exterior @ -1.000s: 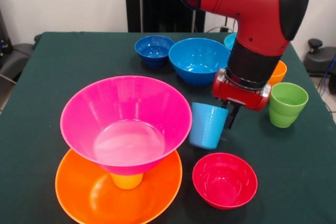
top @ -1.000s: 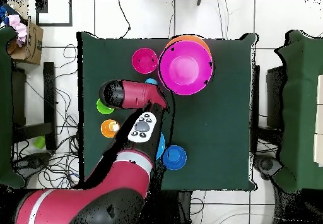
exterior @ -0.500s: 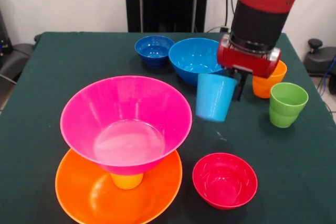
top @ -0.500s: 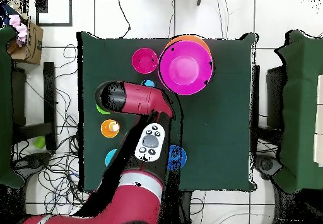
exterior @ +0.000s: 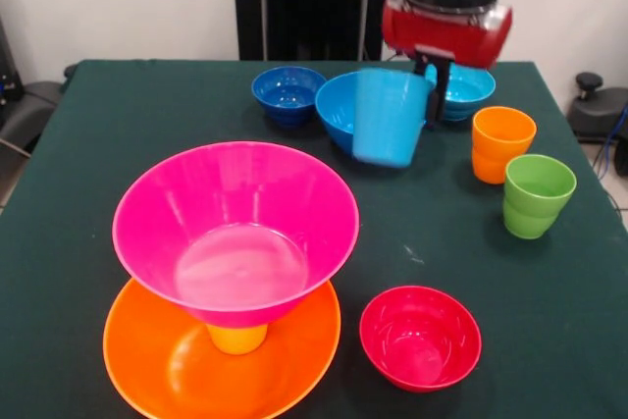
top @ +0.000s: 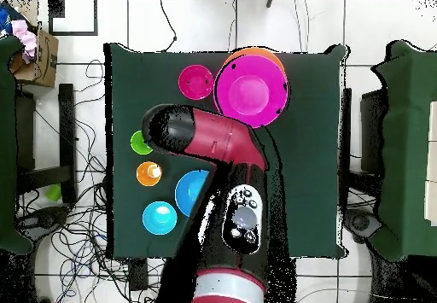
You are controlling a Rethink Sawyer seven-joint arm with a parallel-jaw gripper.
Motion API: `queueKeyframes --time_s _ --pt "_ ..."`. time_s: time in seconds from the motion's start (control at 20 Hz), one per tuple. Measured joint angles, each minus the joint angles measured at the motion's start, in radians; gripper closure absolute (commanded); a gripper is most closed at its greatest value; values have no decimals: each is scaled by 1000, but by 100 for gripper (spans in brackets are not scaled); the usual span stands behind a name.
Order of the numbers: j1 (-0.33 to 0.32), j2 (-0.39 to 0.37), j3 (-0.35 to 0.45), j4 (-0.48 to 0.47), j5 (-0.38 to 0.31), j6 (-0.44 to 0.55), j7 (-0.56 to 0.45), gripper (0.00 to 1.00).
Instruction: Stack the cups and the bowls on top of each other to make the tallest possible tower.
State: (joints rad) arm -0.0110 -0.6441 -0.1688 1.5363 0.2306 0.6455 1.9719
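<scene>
Upper right of the front view, the gripper [exterior: 429, 85] pinches the light-blue cup [exterior: 389, 116] by its rim, clear of the table.

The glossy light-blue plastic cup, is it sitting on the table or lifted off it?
Lifted: the light-blue cup hangs upright in the gripper, clear of the dark green table.
</scene>
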Motion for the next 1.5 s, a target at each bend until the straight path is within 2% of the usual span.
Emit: queueKeyframes --time_s 0.5,0.75,0.9,1.1,1.15,1.25,1.3,1.5 --pt "-87 -175 45 10 -2 256 0 100" --pt "-127 -220 62 -23 -29 352 0 100" --pt "-169 -219 65 -54 -87 361 -2 100" --pt "-254 -199 75 -87 -203 331 -25 100" --pt "-292 -188 81 -95 -249 308 -38 100" --pt "-325 -178 87 -98 -284 286 -51 100" --pt "-371 -165 100 -99 -326 254 -74 100" --pt "-445 -144 130 -99 -375 224 -116 100"
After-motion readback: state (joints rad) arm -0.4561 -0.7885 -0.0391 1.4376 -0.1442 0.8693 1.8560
